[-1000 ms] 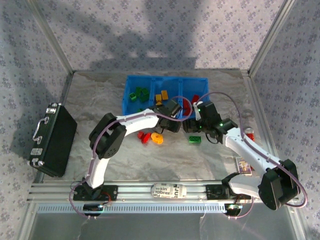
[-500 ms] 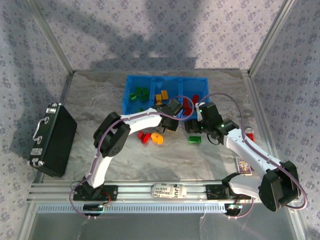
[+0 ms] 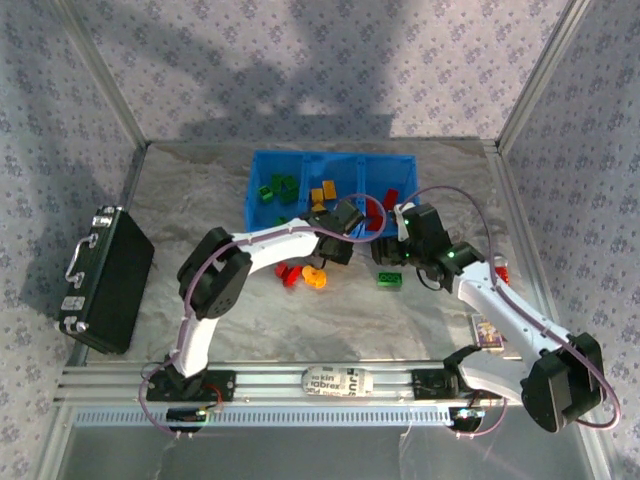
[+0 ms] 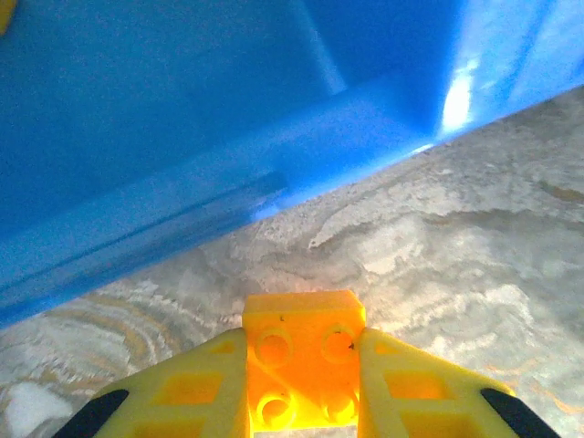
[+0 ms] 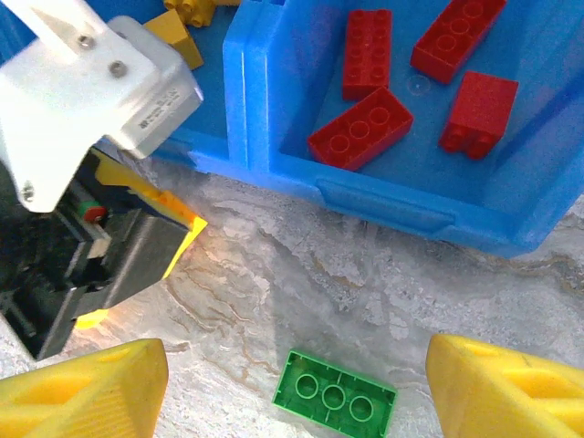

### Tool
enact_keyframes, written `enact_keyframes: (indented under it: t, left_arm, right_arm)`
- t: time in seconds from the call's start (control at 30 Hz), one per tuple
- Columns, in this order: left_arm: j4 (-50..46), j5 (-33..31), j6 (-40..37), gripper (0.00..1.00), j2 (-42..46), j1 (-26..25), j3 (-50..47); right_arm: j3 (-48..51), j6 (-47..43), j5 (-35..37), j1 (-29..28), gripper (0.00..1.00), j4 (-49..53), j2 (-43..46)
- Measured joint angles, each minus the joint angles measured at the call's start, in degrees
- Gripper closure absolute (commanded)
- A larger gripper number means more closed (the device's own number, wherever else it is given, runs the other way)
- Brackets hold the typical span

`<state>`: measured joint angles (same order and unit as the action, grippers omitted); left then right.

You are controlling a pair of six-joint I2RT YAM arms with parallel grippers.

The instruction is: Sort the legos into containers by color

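Left wrist: left gripper (image 4: 303, 358) clamped on orange lego (image 4: 304, 321).

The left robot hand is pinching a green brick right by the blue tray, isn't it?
Not green: the brick is orange. The left wrist view shows the left gripper shut on it, right by the blue tray.
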<state>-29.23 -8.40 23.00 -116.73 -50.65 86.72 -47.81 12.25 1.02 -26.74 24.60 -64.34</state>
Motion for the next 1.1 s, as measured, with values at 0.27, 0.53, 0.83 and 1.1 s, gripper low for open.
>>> enact_keyframes:
  t: [0.27, 0.53, 0.83, 1.1]
  left_arm:
    - [-1.7, -1.5, -1.4, 0.71, 7.3, 1.0, 1.6]
    - [-4.9, -1.7, -5.3, 0.29, 2.8, 8.4, 17.4]
    - [-5.2, -3.0, -4.0, 0.21, 3.7, 6.3, 8.0]
    - [-5.3, -2.5, -0.3, 0.24, 13.5, 3.3, -4.2]
  right_arm:
    - [0.0, 0.0, -0.2, 0.3, 0.23, 0.0, 0.7]
    - [0.0, 0.0, -0.4, 0.3, 0.22, 0.0, 1.6]
    - [1.3, 0.5, -0.4, 0.6, 0.13, 0.5, 3.7]
    - [1.9, 1.1, -0.4, 0.9, 0.12, 0.6, 2.6]
